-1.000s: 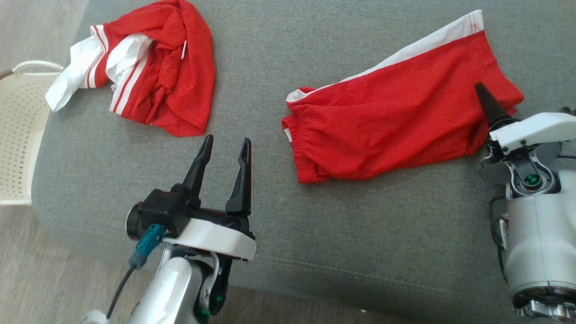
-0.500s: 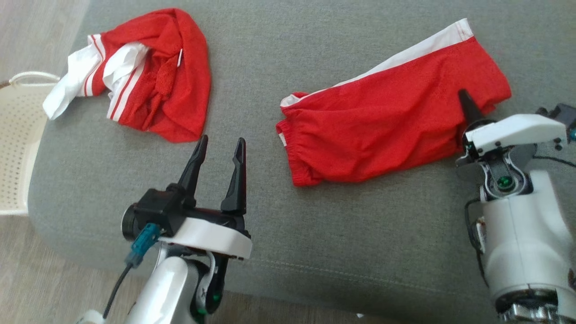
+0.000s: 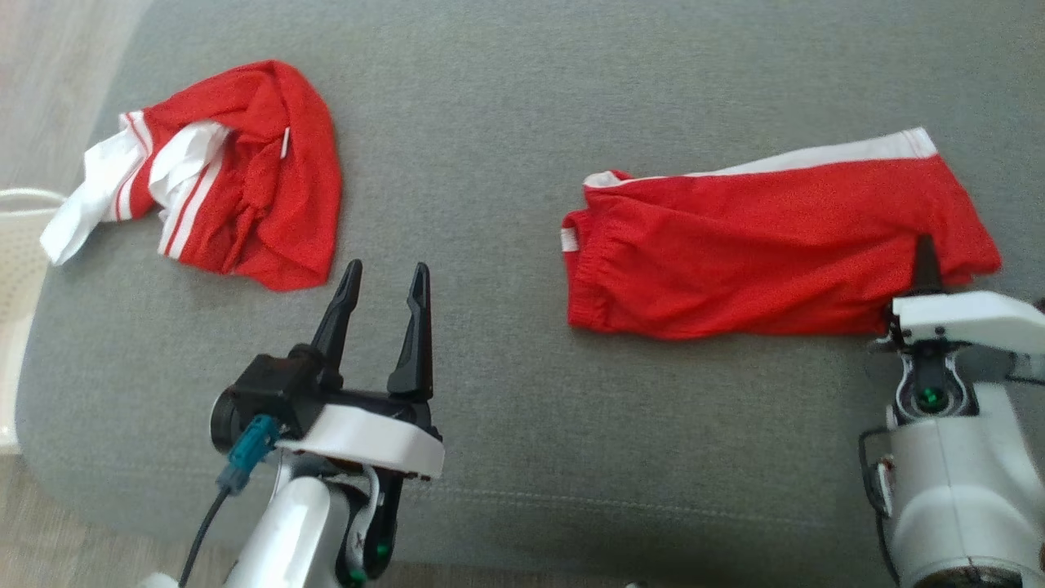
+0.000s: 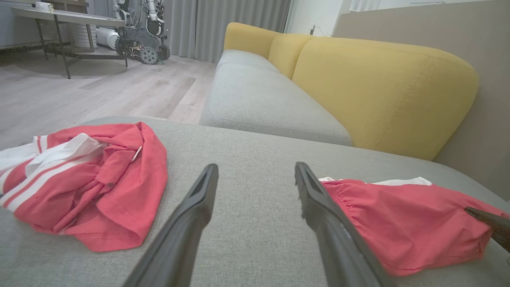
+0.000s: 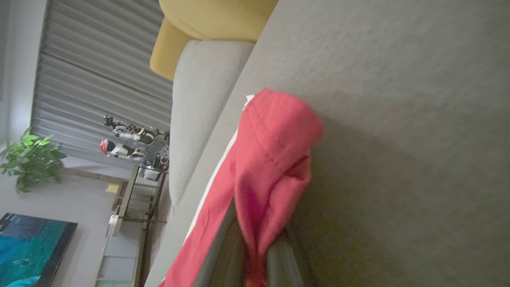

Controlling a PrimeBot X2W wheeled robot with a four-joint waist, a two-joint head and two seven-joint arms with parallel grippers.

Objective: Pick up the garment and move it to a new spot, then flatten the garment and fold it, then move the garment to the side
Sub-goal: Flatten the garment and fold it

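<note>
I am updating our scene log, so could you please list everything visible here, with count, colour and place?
shorts: one, red with white stripe, flat on the seat's right side
jersey: one, red and white, crumpled on the seat's left side
seat: one, grey, under both garments
basket: one, white, perforated, beside the seat's left edge
sofa back: one, yellow, behind the seat
floor: one, pale wood, left of the seat
other robot: one, dark, wheeled, far across the floor
plant: one, green, far background
left gripper: one, dark fingers, open, over bare seat near the jersey
right gripper: one, dark fingers, shut on the shorts' right end
</note>
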